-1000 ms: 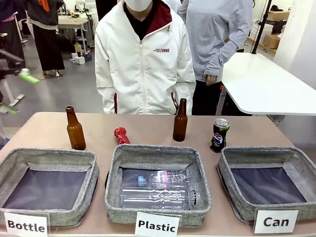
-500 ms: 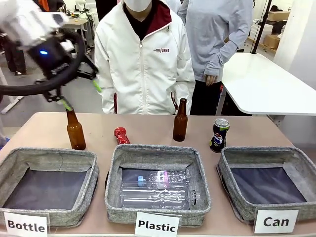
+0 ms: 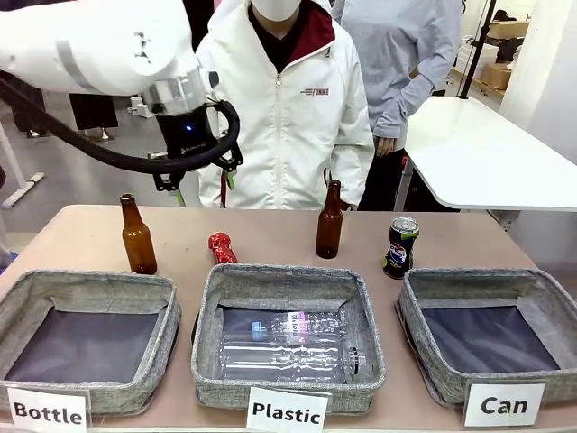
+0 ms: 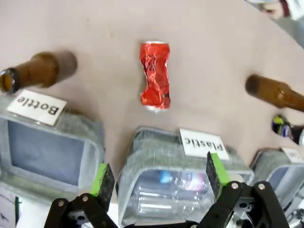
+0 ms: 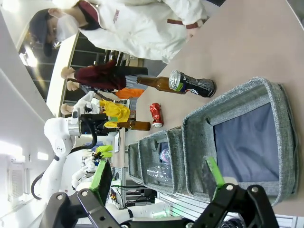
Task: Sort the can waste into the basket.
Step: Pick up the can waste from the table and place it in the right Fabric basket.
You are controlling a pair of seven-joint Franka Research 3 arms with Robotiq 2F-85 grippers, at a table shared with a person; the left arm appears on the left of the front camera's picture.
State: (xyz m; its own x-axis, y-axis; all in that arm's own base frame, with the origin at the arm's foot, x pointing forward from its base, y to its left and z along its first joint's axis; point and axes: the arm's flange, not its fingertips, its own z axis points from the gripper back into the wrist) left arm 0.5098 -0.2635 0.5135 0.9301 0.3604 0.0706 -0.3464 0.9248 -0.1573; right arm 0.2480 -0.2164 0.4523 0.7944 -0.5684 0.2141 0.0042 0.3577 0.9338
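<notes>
Above the far side of the table, the robot's left gripper hangs in the air with its green-padded fingers spread wide and nothing between them, in front of a person in a white jacket. In its own wrist camera the left gripper looks straight down on the crushed red can, which lies on its side on the bare tabletop ahead of the open jaws and just beyond the far rim of the "Plastic" basket. From the front, the red can sits below the gripper and slightly to its right, and a brown bottle stands below and to its left. The dark can stands upright well off to the gripper's right, past a second brown bottle and just behind the basket marked by the "Can" card. The right gripper is likewise fully open and holds nothing; that basket lies just ahead of its fingers, holding neither can, and the dark can stands beyond the basket's far wall.
</notes>
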